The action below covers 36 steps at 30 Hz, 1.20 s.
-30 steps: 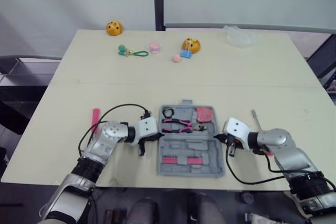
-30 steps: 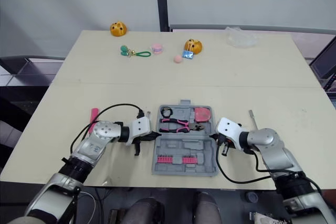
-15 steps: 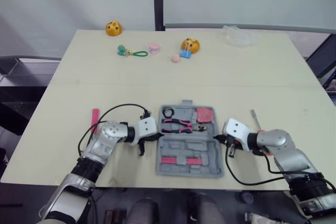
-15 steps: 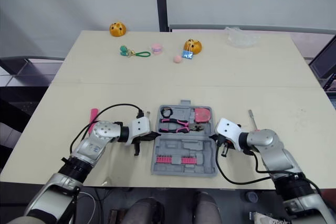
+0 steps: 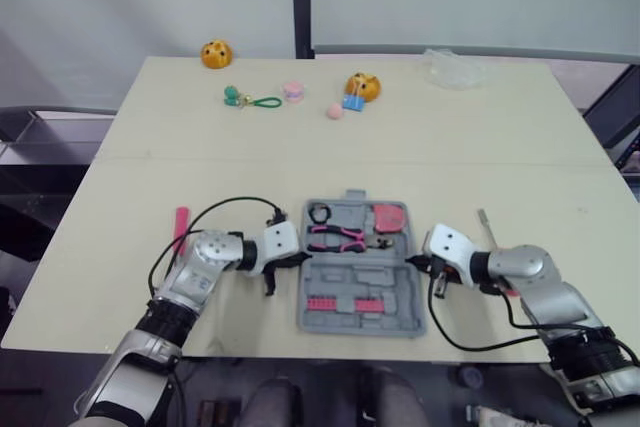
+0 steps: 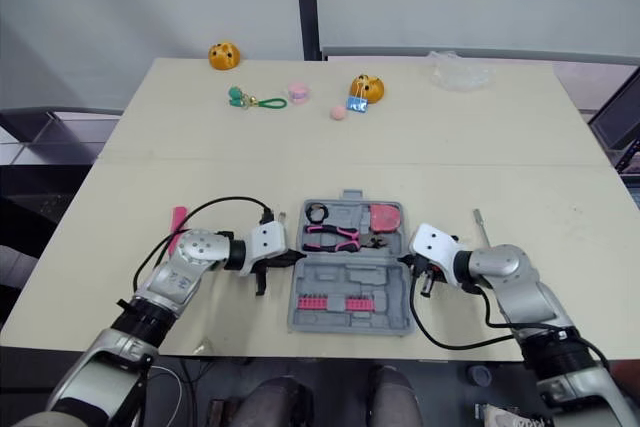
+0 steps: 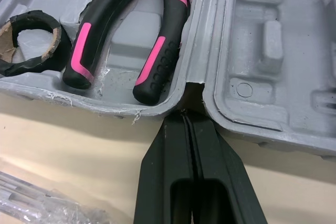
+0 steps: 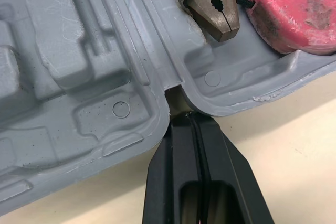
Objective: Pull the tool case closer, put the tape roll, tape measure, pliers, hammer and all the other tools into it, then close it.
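— Where is the case [image 5: 400, 289] at this moment?

— It lies open and flat on the bench [image 5: 400, 147], close to the front edge, between the two grippers. The near half carries a row of pink bits [image 5: 337, 304].

— And the grippers, what do they do?

— The left gripper [image 5: 300, 260] is at the left side of the case, and its tip touches the notch where the two halves join. Its fingers [image 7: 168, 161] are pressed together and hold nothing. The right gripper [image 5: 415, 263] stands in the same way at the notch on the right side. Its fingers [image 8: 173, 156] are also pressed together, with nothing held.

— What is in the far half?

— The tape roll [image 5: 320, 214] sits at the left. The pliers [image 5: 338, 237] lie just beside it, across the middle, with the metal nose toward the right. The tape measure [image 5: 391, 218] is in the right corner, next to that nose.

— Is something outside the case?

— Yes. A pink tool [image 5: 181, 226] lies on the bench to the left, beyond the left arm, apart from the case. A thin metal tool [image 5: 487, 228] lies to the right, partly hidden behind the right arm; which tool it is I cannot tell.

— And further back?

— Near the far edge there are two orange toys [image 5: 215, 54], a green ring [image 5: 252, 100], some small pink things [image 5: 293, 91] and a clear bag [image 5: 455, 69], all well apart from the case.
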Tool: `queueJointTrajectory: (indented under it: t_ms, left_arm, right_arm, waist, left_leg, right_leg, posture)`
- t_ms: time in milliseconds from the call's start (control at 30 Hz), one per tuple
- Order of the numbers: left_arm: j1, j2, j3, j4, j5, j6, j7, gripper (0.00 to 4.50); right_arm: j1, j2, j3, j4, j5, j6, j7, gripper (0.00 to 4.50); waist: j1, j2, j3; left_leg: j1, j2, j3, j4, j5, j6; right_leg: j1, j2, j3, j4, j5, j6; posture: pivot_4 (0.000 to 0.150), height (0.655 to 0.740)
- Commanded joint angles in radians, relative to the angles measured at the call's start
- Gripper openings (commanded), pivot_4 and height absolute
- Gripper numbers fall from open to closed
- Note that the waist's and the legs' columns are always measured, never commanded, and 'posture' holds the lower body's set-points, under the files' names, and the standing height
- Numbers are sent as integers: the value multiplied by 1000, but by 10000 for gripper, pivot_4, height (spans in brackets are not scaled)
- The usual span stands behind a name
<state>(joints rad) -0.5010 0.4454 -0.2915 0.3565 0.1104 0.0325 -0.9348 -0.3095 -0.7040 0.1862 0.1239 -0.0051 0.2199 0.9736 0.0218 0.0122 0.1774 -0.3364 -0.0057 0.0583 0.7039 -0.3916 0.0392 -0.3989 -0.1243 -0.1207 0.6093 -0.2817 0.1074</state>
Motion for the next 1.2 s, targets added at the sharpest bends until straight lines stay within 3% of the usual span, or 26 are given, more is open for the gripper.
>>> queueJointTrajectory:
  t_ms: [33,233,367,433,567,600,733,767,833,900,1033,1200]
  left_arm:
    - [-3,-6,-3,-16,3,11,14,605]
    - [63,84,63,-135,-37,52,-9,605]
    - [201,166,219,-346,-236,145,-84,605]
    - [326,221,375,-465,-402,234,-136,605]
    - [524,305,661,-503,-566,405,-121,17426]
    - [563,323,727,-476,-577,424,-107,23544]
    - [672,388,908,-322,-536,377,-70,39962]
    - [688,398,941,-295,-532,366,-61,40124]
    - [703,415,1007,-227,-531,360,-26,40124]
    - [714,424,1057,-159,-522,345,18,44554]
    - [711,423,1074,-113,-510,334,82,44800]
    - [710,349,1005,-371,-564,473,178,44800]
  right_arm:
    - [-16,7,-18,-40,8,-18,-15,0]
    - [45,-78,-79,-131,15,2,-4,0]
    - [150,-149,-222,-249,90,64,-2,0]
    - [237,-174,-393,-313,200,160,21,0]
    - [413,-215,-709,-343,345,271,90,17420]
    - [451,-225,-775,-324,355,277,100,23297]
    - [545,-267,-925,-175,326,225,113,39941]
    - [553,-276,-944,-134,320,209,111,44440]
    - [555,-299,-965,-34,298,160,96,44440]
    - [535,-317,-970,56,287,119,79,45000]
    - [496,-324,-951,97,297,97,68,45000]
    - [430,-296,-912,-70,400,214,73,45000]
  waist:
    - [0,0,0]
    - [-1,0,0]
    - [-5,1,1]
    - [-4,1,1]
    - [0,3,4]
    - [1,3,4]
    - [2,3,4]
    - [0,3,4]
    - [-2,3,4]
    - [-4,4,5]
    - [-15,7,7]
    - [-23,9,8]
  left_leg:
    - [0,0,0,0,0,0]
    - [0,0,-1,0,0,0]
    - [-2,1,-3,-2,0,-1]
    - [-3,1,-4,-2,0,-1]
    - [-2,2,-8,-3,-1,-2]
    - [-1,2,-9,-3,-1,-2]
    - [1,1,-9,-5,-2,-2]
    - [1,1,-9,-5,-2,-2]
    - [1,1,-9,-6,-3,-2]
    - [1,1,-9,-7,-3,-3]
    - [1,2,-9,-7,-3,-3]
    - [1,2,-8,-7,-4,-3]
  right_leg:
    - [0,0,0,0,0,0]
    - [0,0,0,-1,0,0]
    - [0,-4,1,-5,0,0]
    - [0,-6,2,-6,0,0]
    - [4,-6,2,-10,0,0]
    - [5,-6,1,-11,0,0]
    - [7,-7,1,-15,0,0]
    - [7,-7,2,-16,0,-1]
    - [6,-7,2,-16,0,-1]
    - [5,-7,3,-16,-1,-1]
    - [5,-8,3,-16,-1,-1]
    - [5,-9,4,-15,-1,-1]
  posture:
    - [1500,7400]
    - [1500,7400]
    - [1500,7400]
    - [1500,7400]
    - [1500,7400]
    - [1500,7400]
    - [1500,7400]
    - [1500,7400]
    - [1500,7400]
    - [1500,7400]
    - [1500,7400]
    - [1500,7400]
